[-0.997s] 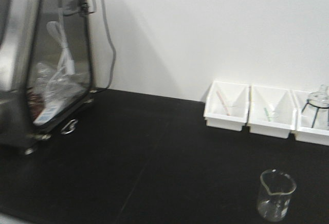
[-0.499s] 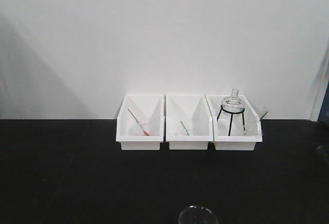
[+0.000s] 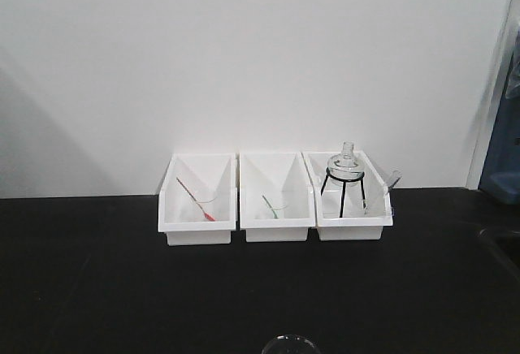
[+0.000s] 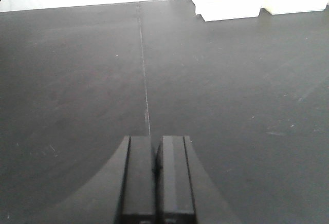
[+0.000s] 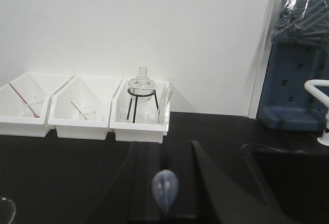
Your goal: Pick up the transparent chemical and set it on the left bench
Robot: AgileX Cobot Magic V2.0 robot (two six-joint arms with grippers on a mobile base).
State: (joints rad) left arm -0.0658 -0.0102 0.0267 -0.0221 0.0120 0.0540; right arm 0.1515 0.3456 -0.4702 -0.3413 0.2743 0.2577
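Observation:
The left bench (image 3: 97, 273) is a black worktop with three white bins (image 3: 197, 232) at its back. In the right-hand bin, a small clear beaker (image 5: 152, 117) with a clear pipette (image 3: 392, 179) fits the transparent chemical's look. My right gripper (image 5: 164, 144) is shut, and the bulb of a clear pipette (image 5: 165, 189) stands up between its fingers. I see no beaker under that bulb. My left gripper (image 4: 157, 141) is shut and empty above bare worktop. Neither gripper shows in the front view.
A flask on a black tripod (image 3: 345, 163) stands in the right bin. Beakers with red (image 3: 195, 200) and green (image 3: 272, 206) pipettes sit in the other two. A clear beaker rim (image 3: 290, 344) shows at the near edge. A sink (image 5: 288, 183), tap (image 5: 318, 88) and blue rack (image 5: 298, 80) lie right.
The front view has swung right. The steel machine has left the frame, and the bins have moved from the right edge to the centre. The near beaker has slid to the bottom edge.

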